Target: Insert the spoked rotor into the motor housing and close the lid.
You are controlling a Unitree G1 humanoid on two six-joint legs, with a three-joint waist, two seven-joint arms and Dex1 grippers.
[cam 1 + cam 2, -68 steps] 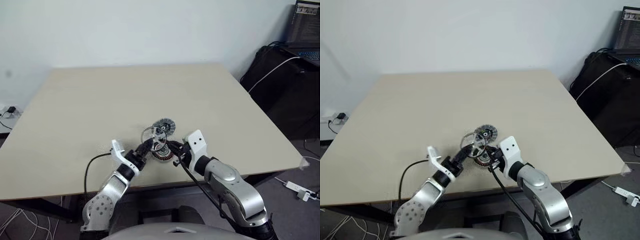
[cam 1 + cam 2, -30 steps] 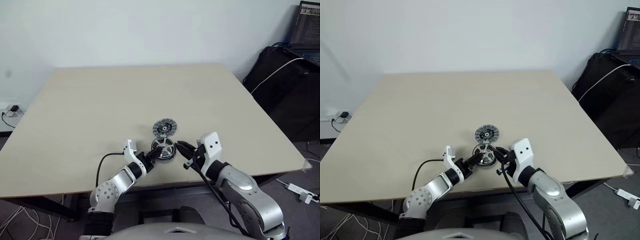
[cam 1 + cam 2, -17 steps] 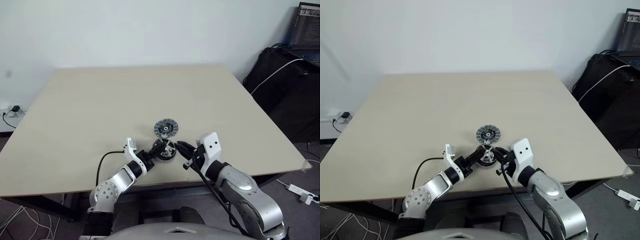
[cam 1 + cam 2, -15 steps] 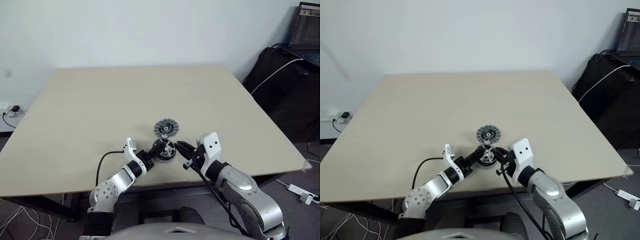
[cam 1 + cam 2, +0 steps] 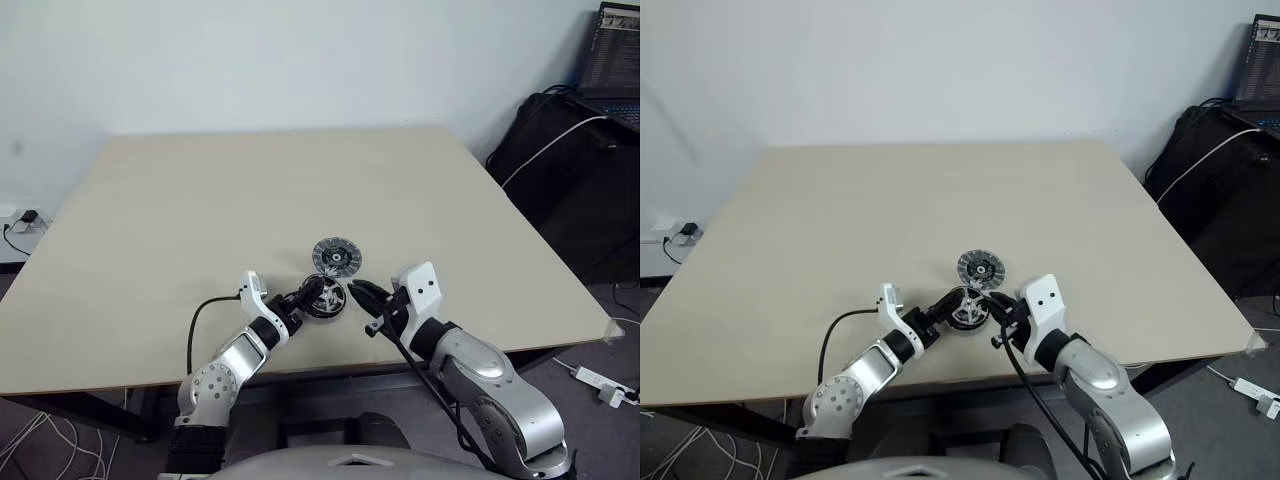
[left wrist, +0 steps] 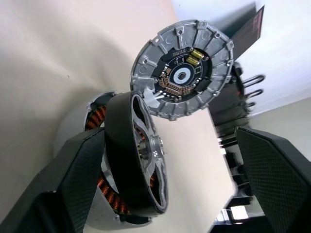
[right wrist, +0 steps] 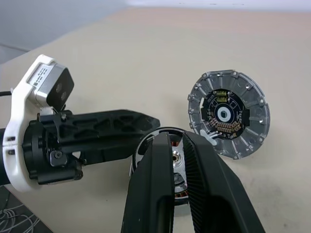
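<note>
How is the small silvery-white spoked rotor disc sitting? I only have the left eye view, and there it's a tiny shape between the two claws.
Observer: In the left wrist view, the silvery-white spoked rotor with the thin dark rim leans tilted on the round copper-wound motor housing, not flat in it.
Operator: Is the left claw gripping it?
Observer: No. The left claw is open; one black finger sits beside the rotor's rim, and the other is well clear.
Operator: And the lid?
Observer: The round grey metal lid lies beside the housing, not on it, with its ribbed rim and dark centre facing up.
</note>
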